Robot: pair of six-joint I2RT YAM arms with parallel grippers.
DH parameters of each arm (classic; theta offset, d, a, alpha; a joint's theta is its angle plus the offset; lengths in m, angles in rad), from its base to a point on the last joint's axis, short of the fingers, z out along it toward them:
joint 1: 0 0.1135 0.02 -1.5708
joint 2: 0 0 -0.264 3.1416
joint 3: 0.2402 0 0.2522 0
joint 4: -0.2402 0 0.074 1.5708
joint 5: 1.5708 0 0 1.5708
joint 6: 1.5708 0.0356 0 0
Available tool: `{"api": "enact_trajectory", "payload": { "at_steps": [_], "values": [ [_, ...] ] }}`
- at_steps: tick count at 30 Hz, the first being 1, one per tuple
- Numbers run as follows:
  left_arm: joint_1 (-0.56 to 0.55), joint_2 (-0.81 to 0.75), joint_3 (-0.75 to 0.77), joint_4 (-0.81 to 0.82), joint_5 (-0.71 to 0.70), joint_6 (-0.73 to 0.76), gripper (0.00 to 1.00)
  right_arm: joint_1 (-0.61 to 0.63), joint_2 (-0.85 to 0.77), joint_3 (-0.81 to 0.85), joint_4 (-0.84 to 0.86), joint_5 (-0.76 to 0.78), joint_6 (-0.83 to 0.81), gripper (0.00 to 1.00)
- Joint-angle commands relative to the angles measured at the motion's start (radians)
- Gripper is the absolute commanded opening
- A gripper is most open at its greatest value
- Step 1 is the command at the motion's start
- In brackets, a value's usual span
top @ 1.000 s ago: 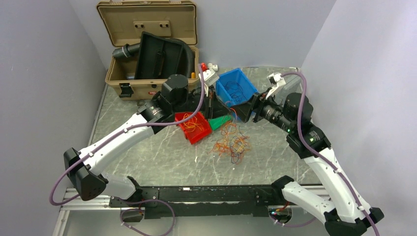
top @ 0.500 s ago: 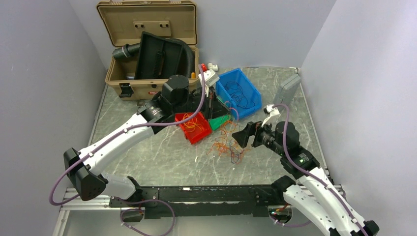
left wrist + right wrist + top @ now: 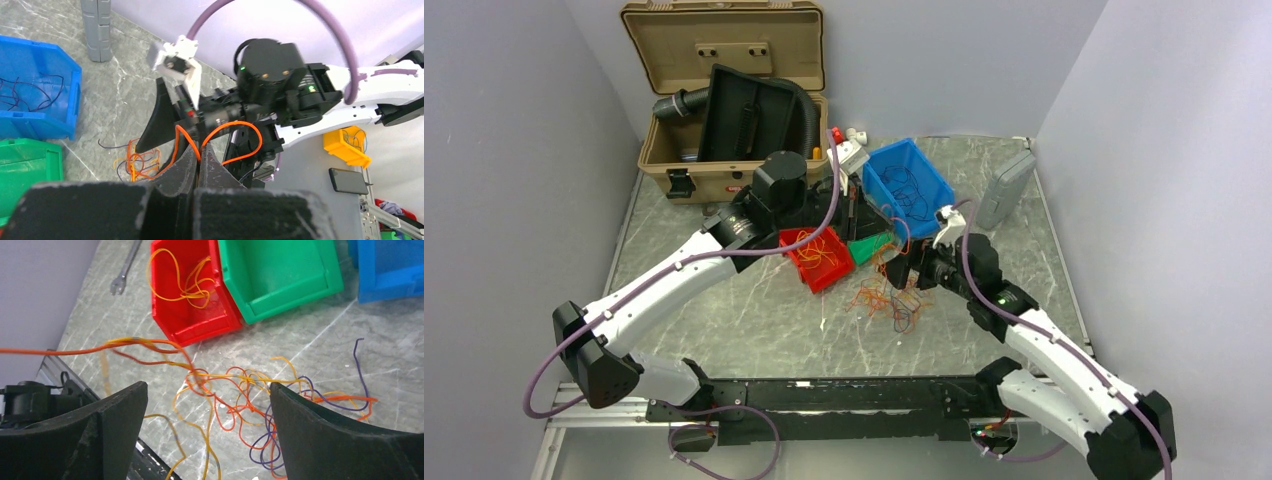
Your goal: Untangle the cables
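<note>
Marble table: back from bin at one o'clock with right gripper agape over cables, left gripper clamped on wire; next strand due

Top cam: fixed high behind arm bases, looks down, covers whole table. Left wrist cam: close, low, faces right arm across wire tangle, blue bin at left. Right wrist cam: near, looks down on tangle, red bin beyond. All 3 share tangle, blue bin.
</note>
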Motion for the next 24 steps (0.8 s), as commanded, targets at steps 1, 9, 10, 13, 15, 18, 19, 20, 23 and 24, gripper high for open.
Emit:
{"api": "enact_trajectory", "payload": {
  "at_steps": [1,9,10,13,15,18,19,20,23,24],
  "values": [
    [0.001,-0.035,0.049,0.058,0.029,-0.013,0.00,0.006,0.071,-0.038,0.111,0.036,0.070,0.91],
    [0.000,-0.126,0.101,-0.006,-0.074,0.037,0.00,-0.011,0.158,-0.132,-0.031,0.427,0.262,0.52],
    [0.003,-0.143,0.108,-0.030,-0.106,0.050,0.00,-0.023,0.148,-0.142,-0.061,0.467,0.297,0.48],
    [0.008,-0.193,0.134,-0.085,-0.182,0.083,0.00,-0.073,0.083,-0.172,-0.146,0.555,0.377,0.42],
    [0.014,-0.221,0.145,-0.112,-0.221,0.104,0.00,-0.100,0.021,-0.185,-0.211,0.625,0.433,0.34],
    [0.024,-0.261,0.154,-0.146,-0.289,0.124,0.00,-0.136,-0.069,-0.188,-0.308,0.724,0.496,0.21],
    [0.027,-0.272,0.157,-0.157,-0.318,0.130,0.00,-0.148,-0.099,-0.182,-0.347,0.758,0.521,0.18],
    [0.033,-0.287,0.159,-0.167,-0.339,0.135,0.00,-0.157,-0.117,-0.174,-0.384,0.788,0.534,0.17],
    [0.058,-0.305,0.159,-0.181,-0.349,0.141,0.00,-0.163,-0.153,-0.134,-0.473,0.870,0.551,0.22],
    [0.065,-0.305,0.159,-0.186,-0.343,0.140,0.00,-0.164,-0.161,-0.117,-0.508,0.902,0.564,0.23]
  ]
}}
